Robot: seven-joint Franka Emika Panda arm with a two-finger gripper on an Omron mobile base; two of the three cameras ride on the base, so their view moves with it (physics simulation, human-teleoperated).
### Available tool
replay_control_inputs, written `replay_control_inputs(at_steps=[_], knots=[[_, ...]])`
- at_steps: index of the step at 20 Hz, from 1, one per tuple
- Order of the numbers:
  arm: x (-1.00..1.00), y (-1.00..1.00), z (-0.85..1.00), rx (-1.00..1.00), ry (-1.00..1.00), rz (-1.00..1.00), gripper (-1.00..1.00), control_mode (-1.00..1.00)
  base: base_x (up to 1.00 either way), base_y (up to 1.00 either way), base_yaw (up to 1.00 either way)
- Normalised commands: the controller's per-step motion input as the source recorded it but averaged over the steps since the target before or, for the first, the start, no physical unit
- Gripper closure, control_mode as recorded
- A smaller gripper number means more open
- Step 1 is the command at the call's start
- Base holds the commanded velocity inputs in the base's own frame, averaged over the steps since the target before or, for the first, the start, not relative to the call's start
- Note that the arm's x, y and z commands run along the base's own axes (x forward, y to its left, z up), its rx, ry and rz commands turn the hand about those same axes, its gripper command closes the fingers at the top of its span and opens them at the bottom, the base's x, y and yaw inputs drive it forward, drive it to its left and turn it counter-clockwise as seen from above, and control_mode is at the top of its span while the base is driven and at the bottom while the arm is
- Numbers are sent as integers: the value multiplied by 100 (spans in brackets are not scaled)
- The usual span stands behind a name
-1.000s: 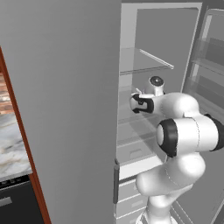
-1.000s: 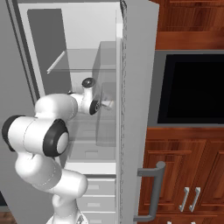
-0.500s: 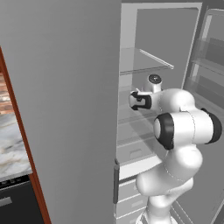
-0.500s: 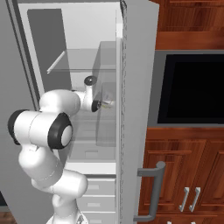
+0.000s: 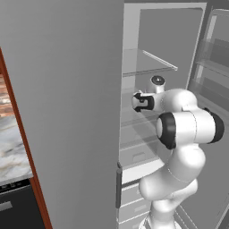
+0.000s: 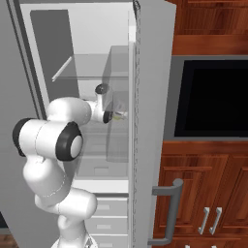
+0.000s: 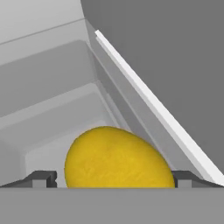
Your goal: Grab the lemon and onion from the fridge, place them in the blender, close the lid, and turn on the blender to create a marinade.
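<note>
Jaws: spread wide, one dark tip at each side of the small yellow rounded lemon (image 7: 119,158); whether the tips touch its skin cannot be told, and nothing shows it lifted.
Gripper: in the hand view the gripper (image 7: 110,179) sits low with the lemon between its tips; in the right base view the gripper (image 6: 118,115) reaches toward the fridge's right inner wall.
Lemon: inside the tall pale-grey fridge (image 5: 71,89), on a white interior surface near a grey side wall.
Arm: the white arm (image 5: 190,127) reaches into the open fridge under a clear glass shelf (image 5: 147,62).
Change: compared with a second ago, the big elbow joint has swung up and over, while the hand stays at much the same spot inside.
Surroundings: dark built-in oven (image 6: 213,99) and brown wooden cabinets (image 6: 203,193) stand beside the fridge's right side.
</note>
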Motion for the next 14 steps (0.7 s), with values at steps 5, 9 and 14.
replay_control_inputs(at_steps=[5, 9, 14], knots=[[11, 0, -10, 0, 0, -1, -100, -100, 0, 0, 0], [7, 0, -13, 0, 0, -1, 100, -100, 0, 0, 0], [1, 0, -17, 0, 0, 0, 100, -100, 0, 0, 0]])
